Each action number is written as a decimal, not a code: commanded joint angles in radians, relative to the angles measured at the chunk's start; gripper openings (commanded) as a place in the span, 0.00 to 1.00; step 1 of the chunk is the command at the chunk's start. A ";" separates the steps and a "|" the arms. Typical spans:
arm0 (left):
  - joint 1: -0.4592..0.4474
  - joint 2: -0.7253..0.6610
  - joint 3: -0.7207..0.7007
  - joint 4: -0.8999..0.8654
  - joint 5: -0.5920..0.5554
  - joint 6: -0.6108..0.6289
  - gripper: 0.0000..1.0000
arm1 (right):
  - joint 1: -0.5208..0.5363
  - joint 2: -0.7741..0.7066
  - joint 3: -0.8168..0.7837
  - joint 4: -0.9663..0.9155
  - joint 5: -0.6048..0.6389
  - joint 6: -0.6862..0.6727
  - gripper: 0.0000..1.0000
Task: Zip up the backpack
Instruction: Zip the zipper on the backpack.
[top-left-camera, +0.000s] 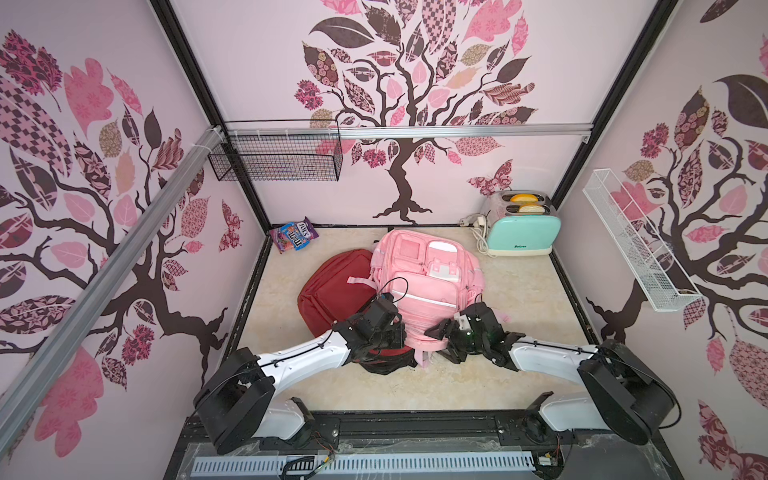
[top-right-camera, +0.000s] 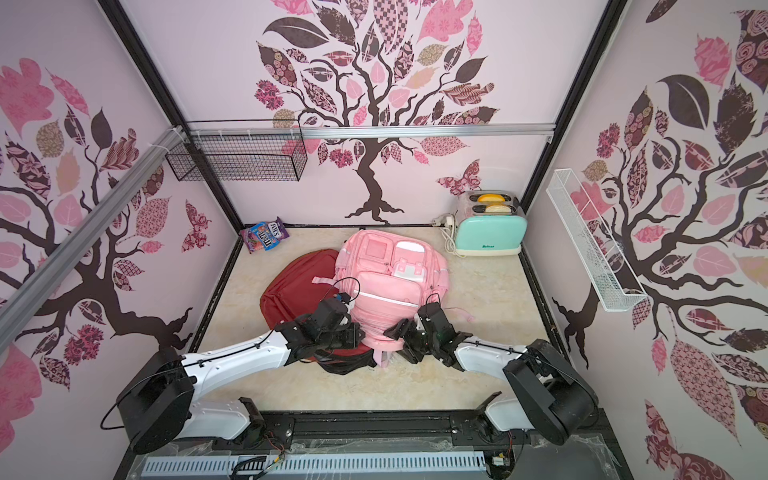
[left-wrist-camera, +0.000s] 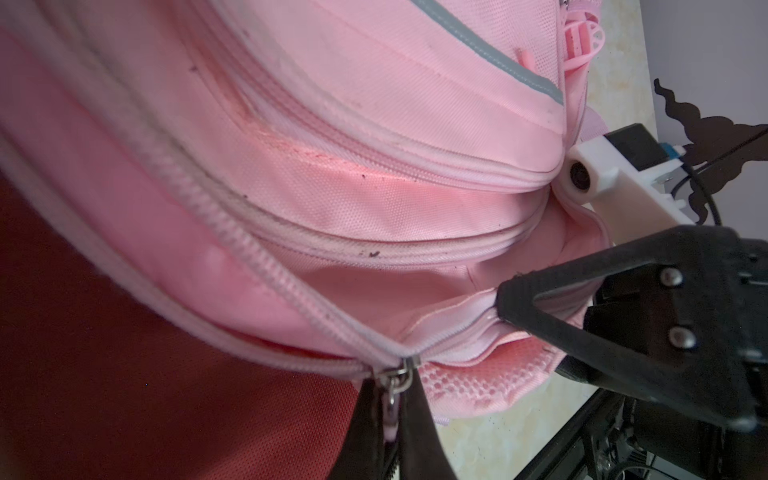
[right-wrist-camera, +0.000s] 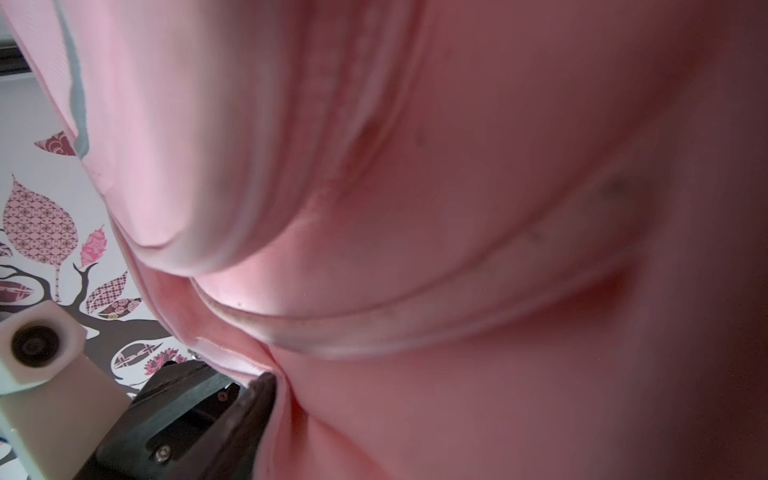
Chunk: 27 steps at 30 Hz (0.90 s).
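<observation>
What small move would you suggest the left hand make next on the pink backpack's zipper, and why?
Probably draw the left hand, shut on the zipper pull, a little way away from the right hand. On the pink backpack, the teeth are joined behind the slider, but the compartment gapes ahead of it, on the side away from the right hand.

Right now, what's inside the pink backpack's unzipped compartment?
Past the zipper pull held by the left gripper, the gap in the pink backpack shows only bare pink lining. No contents visible; the deeper pocket is covered by its own fabric.
</observation>
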 joint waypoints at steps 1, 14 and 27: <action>-0.027 0.023 0.016 -0.040 0.038 0.009 0.00 | 0.012 -0.023 0.103 0.074 -0.053 -0.078 0.50; -0.031 -0.012 0.249 -0.205 -0.059 0.090 0.00 | -0.042 -0.044 0.304 -0.041 -0.266 -0.241 0.00; -0.031 -0.035 0.550 -0.361 -0.094 0.161 0.00 | -0.084 0.068 0.367 0.551 -0.440 0.169 0.00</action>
